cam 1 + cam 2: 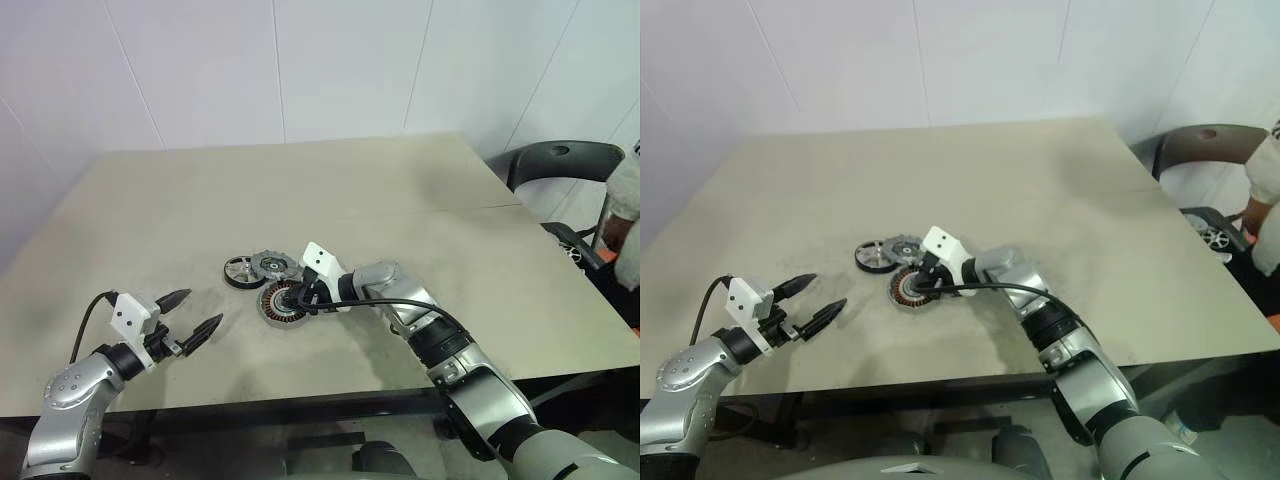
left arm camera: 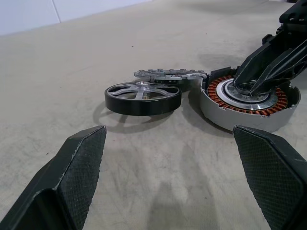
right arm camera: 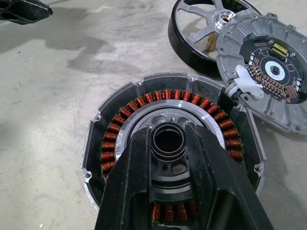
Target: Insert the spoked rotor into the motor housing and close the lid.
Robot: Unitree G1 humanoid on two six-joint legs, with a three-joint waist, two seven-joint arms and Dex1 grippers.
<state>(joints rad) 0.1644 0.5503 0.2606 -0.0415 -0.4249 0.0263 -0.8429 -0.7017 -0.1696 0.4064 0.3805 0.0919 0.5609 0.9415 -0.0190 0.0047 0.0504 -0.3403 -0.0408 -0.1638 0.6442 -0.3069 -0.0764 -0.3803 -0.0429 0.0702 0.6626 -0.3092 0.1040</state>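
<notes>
Plain beige table (image 1: 420,180) against white tiled walls, dark chair (image 1: 560,160) off at 3 o'clock. Left gripper (image 1: 195,318) hovers wide open, empty. Right gripper (image 3: 168,143) pinches the motor housing (image 1: 283,302) by its centre hub. Spoked rotor (image 1: 243,271) and lid (image 1: 273,264) sit just at 11 o'clock of the housing.

The right gripper (image 3: 168,158) hides the near windings of the motor housing (image 3: 120,120); the lid (image 3: 268,72) overlaps the spoked rotor (image 3: 192,28).

No readable text, labels, brands, numbers or signs anywhere
</notes>
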